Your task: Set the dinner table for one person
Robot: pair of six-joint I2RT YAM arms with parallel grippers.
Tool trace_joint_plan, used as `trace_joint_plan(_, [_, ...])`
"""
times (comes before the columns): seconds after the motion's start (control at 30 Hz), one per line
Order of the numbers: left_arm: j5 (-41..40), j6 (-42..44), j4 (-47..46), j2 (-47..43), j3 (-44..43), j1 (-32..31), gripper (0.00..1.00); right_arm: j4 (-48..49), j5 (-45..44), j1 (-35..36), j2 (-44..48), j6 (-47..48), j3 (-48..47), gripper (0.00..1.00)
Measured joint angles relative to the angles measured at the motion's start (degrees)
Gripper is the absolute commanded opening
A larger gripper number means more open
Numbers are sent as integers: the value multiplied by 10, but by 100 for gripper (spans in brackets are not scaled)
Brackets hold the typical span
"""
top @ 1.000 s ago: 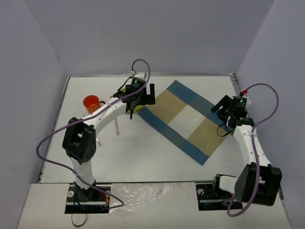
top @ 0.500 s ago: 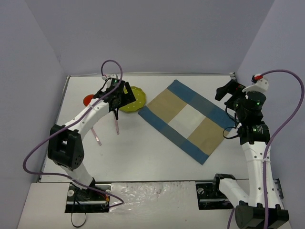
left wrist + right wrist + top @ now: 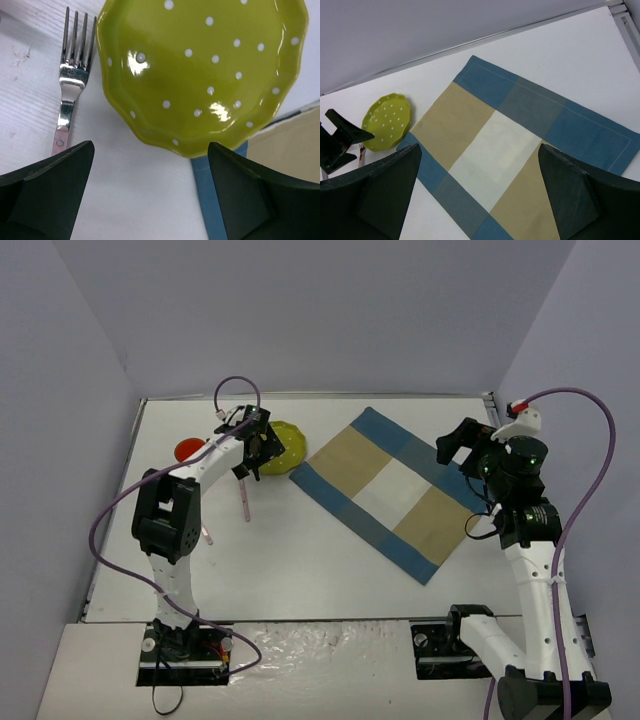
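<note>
Lavender walls bounded the white dinner table [image 3: 330, 580], lying beneath both sets of fingers. The left gripper [image 3: 150, 167] hung wide open and empty by the green plate [image 3: 200, 70] and fork [image 3: 70, 85]; the right gripper [image 3: 477, 150], equally spread, held nothing above the placemat [image 3: 520, 145].

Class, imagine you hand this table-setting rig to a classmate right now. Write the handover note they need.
Left gripper: open, empty, over the near rim of the yellow-green white-dotted plate.
Right gripper: open, empty, raised over the blue-and-tan checked cloth placemat.
Positions: the placemat lies flat and diagonal on the white dinner table. The plate sits at its left corner, with the silver fork with a pink handle beside the plate. The orange cup is further left, partly hidden by the arm.
Done: placemat spread.
Left: plate onto placemat, fork and cup beside it.
</note>
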State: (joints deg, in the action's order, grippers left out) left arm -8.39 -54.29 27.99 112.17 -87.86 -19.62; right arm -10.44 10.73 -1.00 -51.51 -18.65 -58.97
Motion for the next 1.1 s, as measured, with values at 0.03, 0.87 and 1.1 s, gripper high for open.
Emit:
trace_joint_plan(0.03, [-2,-7,0,9,-4,3,89,0,3,1,0,1,2,100])
trace_joint_plan(0.87, [-42,-76,3,96,-47,11,48,-2,18,18,4,21,39,100])
trace_joint_plan(1.1, [-52,-84,3,98,-47,11,24,-2,18,19,4,21,41,100])
